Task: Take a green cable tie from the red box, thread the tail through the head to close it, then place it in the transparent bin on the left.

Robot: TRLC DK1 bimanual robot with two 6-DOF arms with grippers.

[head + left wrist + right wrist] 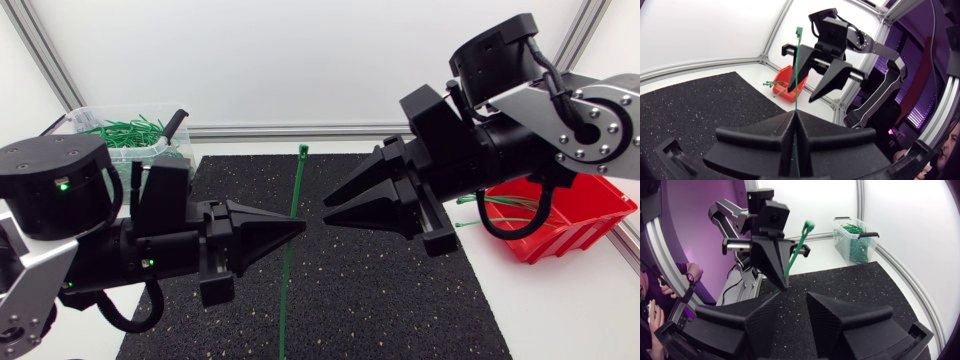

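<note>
In the head view my left gripper (pixel 298 226) is shut on a green cable tie (pixel 297 185) near its middle, above the black mat. The tie stands roughly upright with its head (pixel 303 151) at the far end. In the left wrist view the tie (pixel 798 70) rises from between the closed fingers (pixel 785 135). My right gripper (pixel 324 210) is open, its tips a short way right of the tie and not touching it. The right wrist view shows its two fingers (pixel 840 322) apart, with the left gripper (pixel 782 282) and the tie (pixel 799 250) just ahead. The red box (pixel 575 215) lies behind the right arm.
The transparent bin (pixel 125 135), with several green ties inside, stands at the back left beside my left arm. Loose green ties (pixel 500 205) stick out of the red box. A black mat (pixel 400 290) covers the middle of the table.
</note>
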